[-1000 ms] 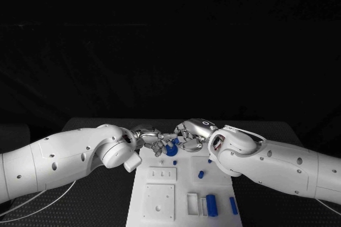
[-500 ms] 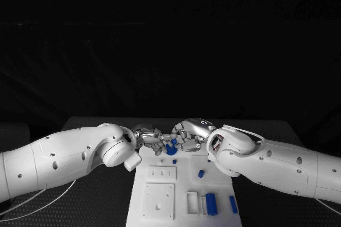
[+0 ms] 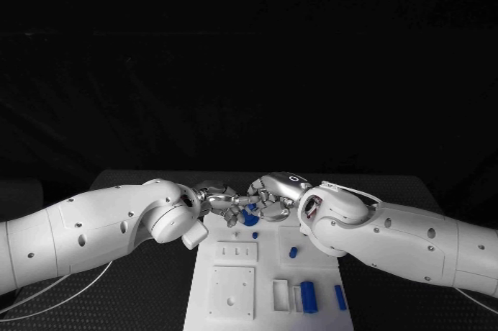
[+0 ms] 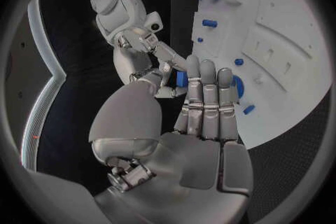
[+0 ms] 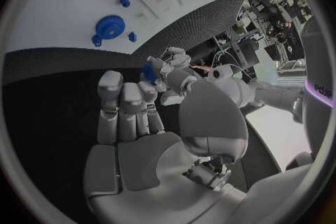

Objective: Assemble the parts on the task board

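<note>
Head view: over the last second the right hand [image 3: 274, 198] edged closer to the left hand [image 3: 221, 200], both pinching one small blue part [image 5: 150, 72] above the task board [image 3: 234, 291]'s far end over the tabletop — looked like a hand-to-hand transfer, nothing seated yet.

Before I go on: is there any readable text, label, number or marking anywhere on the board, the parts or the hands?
None that can be read.
The task board: plain white, with no print to be seen.
The blue parts: no markings visible.
The left hand and right hand: bare silver, no legible label.
Right wrist view, at the circle's rim: a few dark letters, cut off and too bent to read.
</note>
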